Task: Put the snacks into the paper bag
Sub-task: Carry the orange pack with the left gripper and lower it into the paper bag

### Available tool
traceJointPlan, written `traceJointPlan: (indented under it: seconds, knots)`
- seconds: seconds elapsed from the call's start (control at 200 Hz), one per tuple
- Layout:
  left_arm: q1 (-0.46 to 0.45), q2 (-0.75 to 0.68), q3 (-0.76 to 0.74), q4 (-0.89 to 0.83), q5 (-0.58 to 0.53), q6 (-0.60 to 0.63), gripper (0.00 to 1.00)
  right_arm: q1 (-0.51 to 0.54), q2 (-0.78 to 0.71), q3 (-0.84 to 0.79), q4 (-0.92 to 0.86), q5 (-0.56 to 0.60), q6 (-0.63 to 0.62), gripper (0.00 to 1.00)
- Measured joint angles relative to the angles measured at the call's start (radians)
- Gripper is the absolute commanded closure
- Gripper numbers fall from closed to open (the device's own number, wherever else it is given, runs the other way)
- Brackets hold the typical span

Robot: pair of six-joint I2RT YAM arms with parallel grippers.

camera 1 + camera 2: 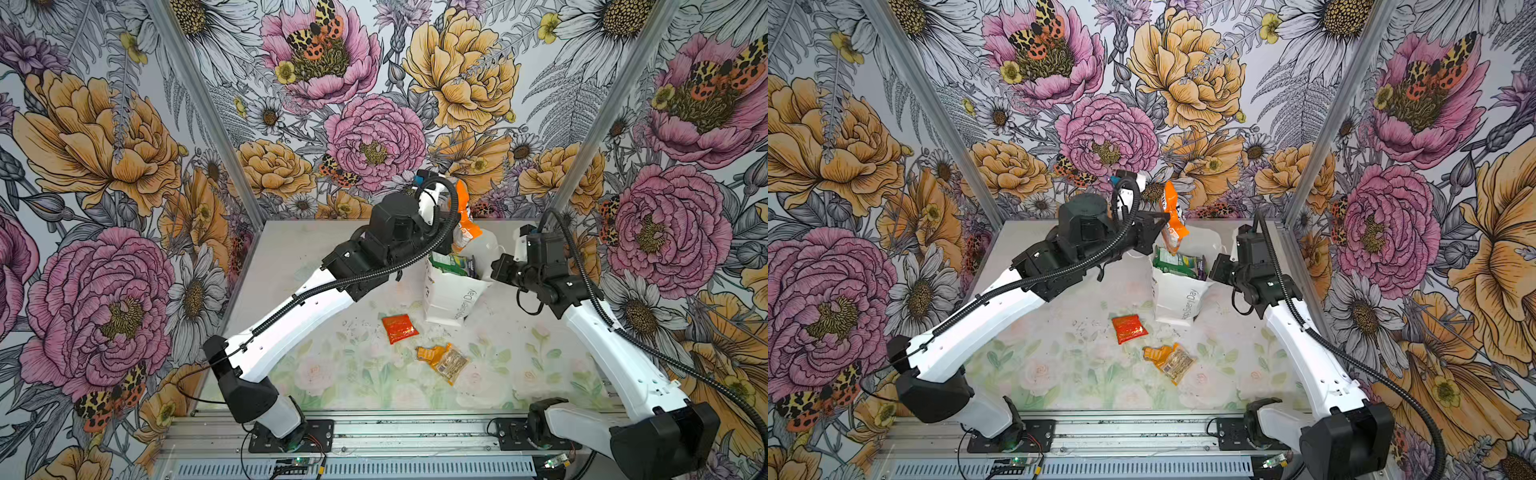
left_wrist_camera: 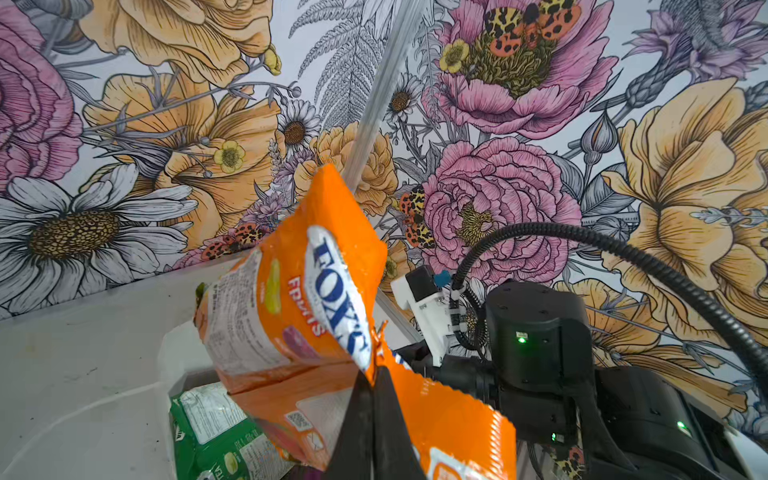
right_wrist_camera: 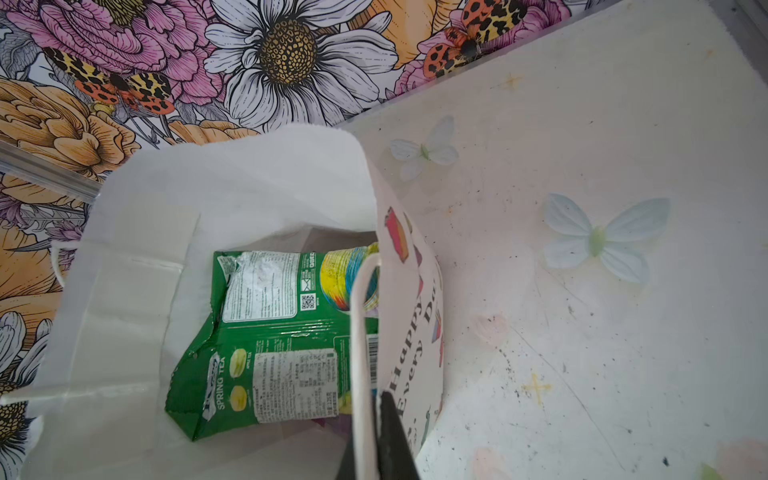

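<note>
My left gripper (image 2: pixel 374 376) is pinched shut on the glossy, crinkled edge of the orange-white FOX'S packet (image 2: pixel 299 299), which flops creased from the fingertips over the mouth of the paper bag (image 1: pixel 449 299). My right gripper (image 3: pixel 381 401) is clamped on that bag's matte white rim beside the smooth cord handle (image 3: pixel 359 332) (the panel bows outward). A shiny green packet (image 3: pixel 270 332) lies crumpled inside just beyond it, while the small red-orange packet (image 1: pixel 399 328), small orange packet (image 1: pixel 428 353) and small clear packet (image 1: pixel 453 365) lie flat on the table (image 1: pixel 311 374), well apart from both grippers.
</note>
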State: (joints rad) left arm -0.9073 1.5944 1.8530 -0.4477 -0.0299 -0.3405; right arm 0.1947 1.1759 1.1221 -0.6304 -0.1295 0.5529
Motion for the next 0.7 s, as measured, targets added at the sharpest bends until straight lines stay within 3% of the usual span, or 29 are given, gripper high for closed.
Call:
traceJointPlan:
  seconds: [0.701]
  knots:
    - [0.006, 0.373, 0.365, -0.262, 0.024, -0.012, 1.0, 0.0, -0.003, 0.0, -0.004, 0.0, 0.0, 1.0]
